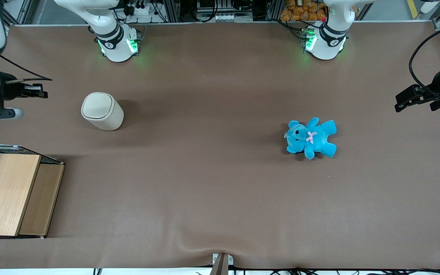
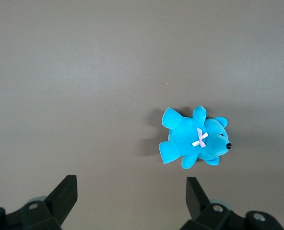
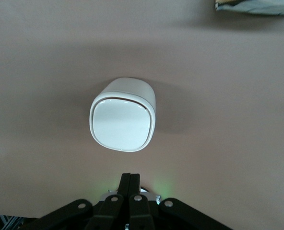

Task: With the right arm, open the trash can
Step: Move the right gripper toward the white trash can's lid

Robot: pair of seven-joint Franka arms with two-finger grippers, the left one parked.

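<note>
The white trash can stands upright on the brown table, its rounded-square lid shut. It also shows in the right wrist view, seen from above. My right arm's gripper hangs high over the working arm's end of the table, beside the can and well apart from it. In the right wrist view the gripper has its two black fingers pressed together, holding nothing.
A wooden box with wire mesh stands at the working arm's end, nearer the front camera than the can. A blue teddy lies toward the parked arm's end and also shows in the left wrist view.
</note>
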